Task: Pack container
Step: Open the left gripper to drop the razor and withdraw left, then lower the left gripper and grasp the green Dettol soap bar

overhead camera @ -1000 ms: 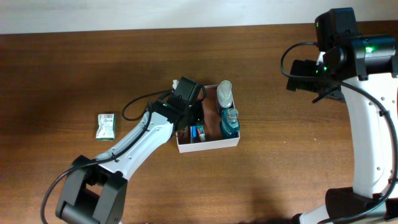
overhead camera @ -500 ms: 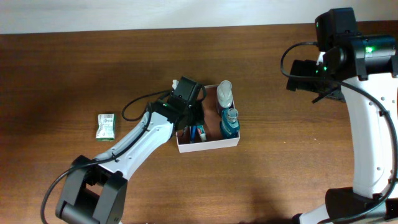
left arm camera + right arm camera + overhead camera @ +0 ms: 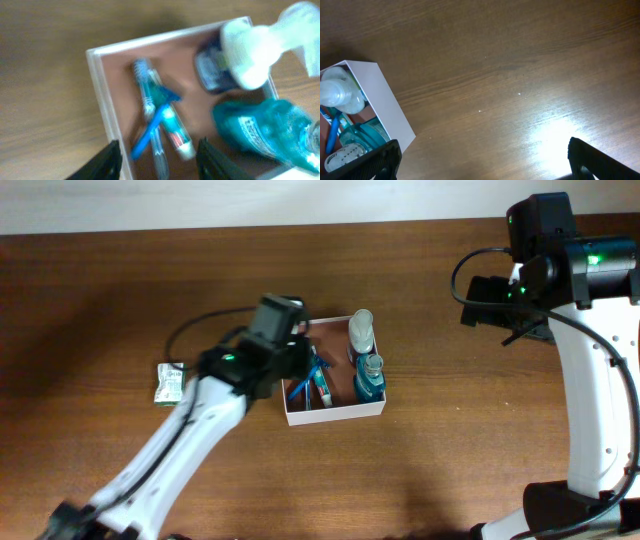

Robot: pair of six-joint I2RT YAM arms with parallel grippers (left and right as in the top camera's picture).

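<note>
From overhead, the container is sitting near the middle of the brown table, a white-capped bottle and a teal bottle standing along its right side. The left gripper is hovering over the box's left edge; its jaws are opening. A small green packet is lying on the wood to the left, well apart from the box. The right arm is reaching up at the far right, away from everything.

In the left wrist view, the left gripper's dark fingers are standing well apart at the bottom edge, gripping nothing. Below them the container is showing its reddish-brown floor, where a blue-handled brush and a small tube are lying crossed over each other. The white-capped bottle and teal bottle are filling the right side.

In the right wrist view, the right gripper is spreading its jaws wide over bare wood, holding nothing. The container is sitting in the lower left corner.
</note>
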